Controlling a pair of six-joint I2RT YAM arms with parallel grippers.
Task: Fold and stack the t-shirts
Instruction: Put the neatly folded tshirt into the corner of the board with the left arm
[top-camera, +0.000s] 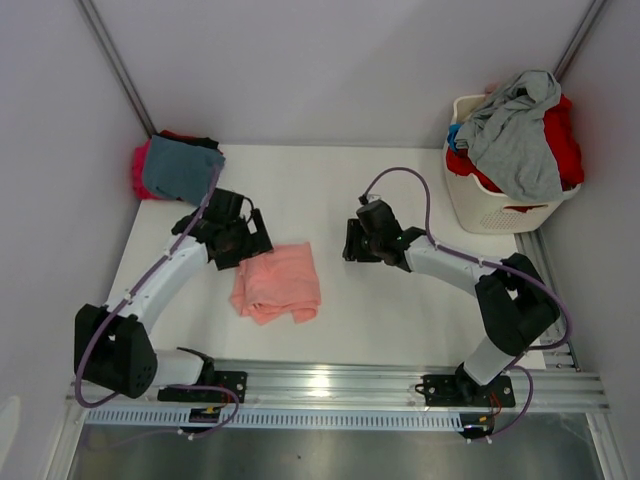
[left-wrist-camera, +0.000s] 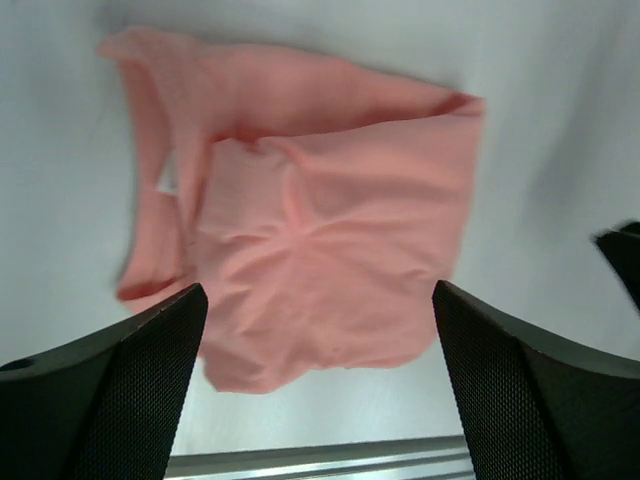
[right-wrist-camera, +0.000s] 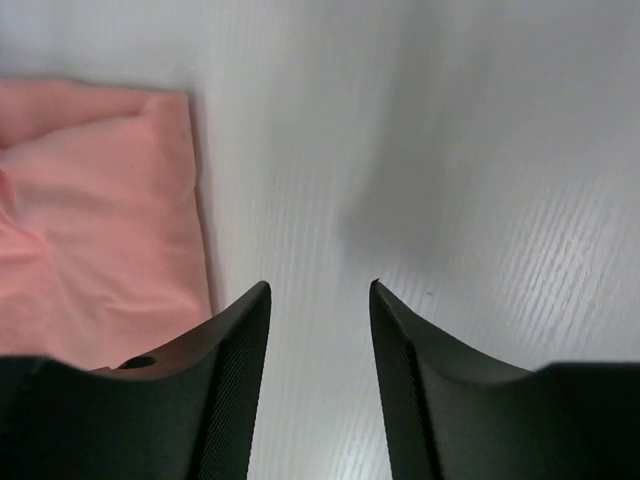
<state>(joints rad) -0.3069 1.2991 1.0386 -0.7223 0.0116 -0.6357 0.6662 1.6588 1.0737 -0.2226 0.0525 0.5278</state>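
A salmon-pink t-shirt (top-camera: 277, 283) lies folded into a rough square on the white table, seen also in the left wrist view (left-wrist-camera: 310, 265) and at the left of the right wrist view (right-wrist-camera: 90, 220). My left gripper (top-camera: 243, 240) hovers at its upper-left edge, jaws wide open with nothing between them (left-wrist-camera: 320, 330). My right gripper (top-camera: 356, 243) stands to the right of the shirt, apart from it, jaws open over bare table (right-wrist-camera: 320, 290). Folded teal-blue (top-camera: 180, 168) and magenta (top-camera: 141, 170) t-shirts are stacked at the back left.
A white slotted laundry basket (top-camera: 480, 210) stands at the back right, heaped with a grey (top-camera: 515, 135) and a red (top-camera: 562, 140) shirt. A metal rail (top-camera: 340, 385) runs along the near edge. Walls close in on both sides.
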